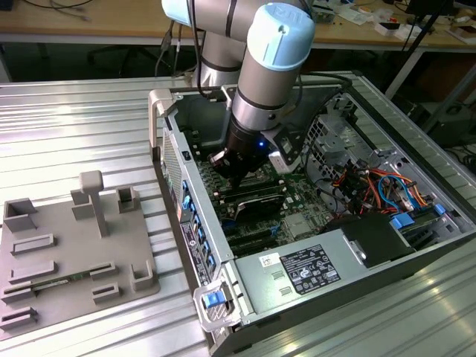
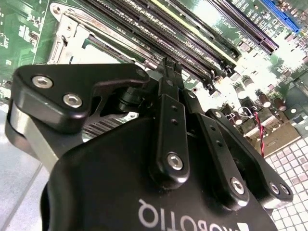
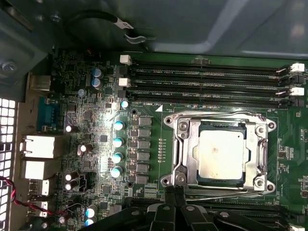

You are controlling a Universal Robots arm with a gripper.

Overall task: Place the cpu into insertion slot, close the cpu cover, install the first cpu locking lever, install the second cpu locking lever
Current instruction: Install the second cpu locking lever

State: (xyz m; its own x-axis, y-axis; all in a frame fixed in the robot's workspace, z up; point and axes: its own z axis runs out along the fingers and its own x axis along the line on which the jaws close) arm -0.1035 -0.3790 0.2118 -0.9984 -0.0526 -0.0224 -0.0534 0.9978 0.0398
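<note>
Under cover [image 3: 219, 155] (closed), one cpu [image 3: 222, 154].

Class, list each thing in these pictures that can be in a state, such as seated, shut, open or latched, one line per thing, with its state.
Dull silver-grey square cpu: seated in the insertion slot.
Silvery-rimmed square insertion slot: occupied.
Shiny metal windowed cpu cover: closed flat around the cpu.
Black-fingered gripper: fingertips together, holding nothing, above the motherboard.
Grey computer case: side open.

The cpu [image 3: 224, 155] lies flat in the insertion slot [image 3: 220, 187], apparently under the closed cpu cover [image 3: 262, 153].
</note>
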